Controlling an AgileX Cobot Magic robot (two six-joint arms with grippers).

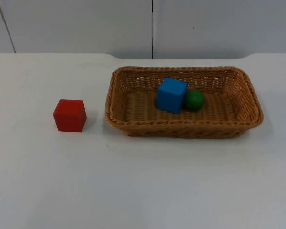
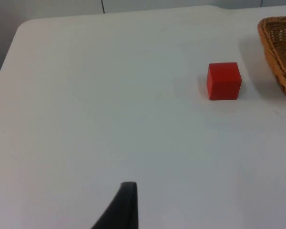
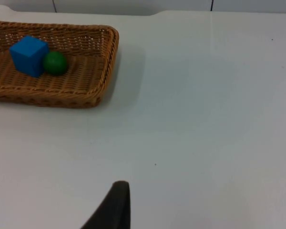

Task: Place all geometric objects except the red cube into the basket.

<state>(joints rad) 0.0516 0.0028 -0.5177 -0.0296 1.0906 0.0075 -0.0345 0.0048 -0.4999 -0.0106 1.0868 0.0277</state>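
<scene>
A wicker basket (image 1: 115, 102) stands right of the table's middle in the top view. Inside it a blue cube (image 1: 171, 94) lies with a green ball (image 1: 194, 100) touching its right side. The red cube (image 1: 69, 115) sits on the bare table to the left of the basket, a short gap away. My left gripper (image 2: 126, 206) waits well back from the red cube (image 2: 224, 80), with the basket's rim (image 2: 276, 52) beyond it. My right gripper (image 3: 117, 206) waits off the basket's (image 3: 102, 71) right end, far from the blue cube (image 3: 28, 55) and green ball (image 3: 55, 63).
The white table (image 1: 143, 181) ends at a grey partition wall (image 1: 86, 24) behind the basket. The table's rounded corner (image 2: 24, 26) and edge lie on the far side from the red cube in the left wrist view.
</scene>
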